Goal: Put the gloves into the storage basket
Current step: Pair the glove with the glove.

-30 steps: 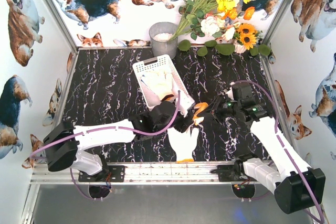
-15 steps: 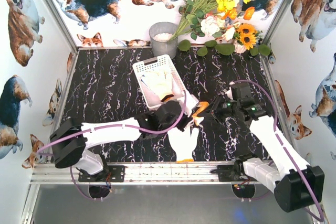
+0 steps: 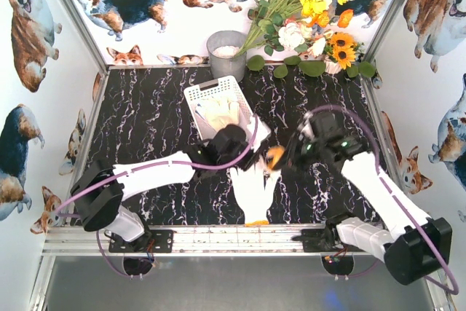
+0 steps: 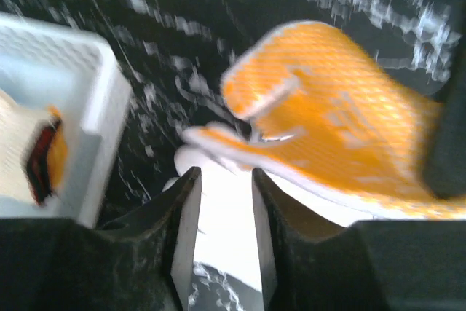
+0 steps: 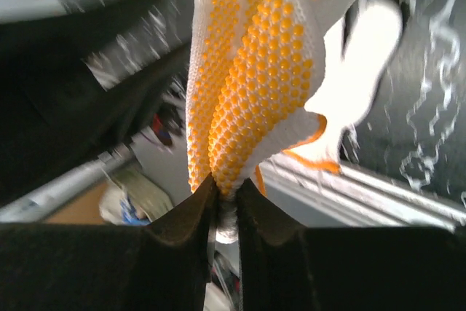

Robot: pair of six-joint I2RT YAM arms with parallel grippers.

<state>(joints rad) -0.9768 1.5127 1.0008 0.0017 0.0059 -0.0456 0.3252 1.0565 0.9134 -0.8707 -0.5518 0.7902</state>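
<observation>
My right gripper (image 3: 282, 159) is shut on a yellow-orange dotted glove (image 3: 275, 156), which hangs from its fingers in the right wrist view (image 5: 251, 71); that gripper (image 5: 226, 187) holds it above the table. A white glove with an orange cuff (image 3: 255, 193) lies flat on the table below, and also shows in the right wrist view (image 5: 364, 56). My left gripper (image 3: 253, 161) is open (image 4: 222, 176) just over the white glove's (image 4: 226, 209) fingers, right beside the held glove (image 4: 335, 129). The white storage basket (image 3: 196, 96) holds a cream glove (image 3: 218, 114); its corner (image 4: 98, 100) is left of my fingers.
A grey round pot (image 3: 226, 52) stands behind the basket at the back. A bunch of flowers (image 3: 306, 12) lies along the back right. Walls with dog pictures close in the table on three sides.
My right gripper has barely moved and still holds the yellow-orange glove beside the left gripper. My left arm has reached a little farther forward, beside the basket's near corner.
</observation>
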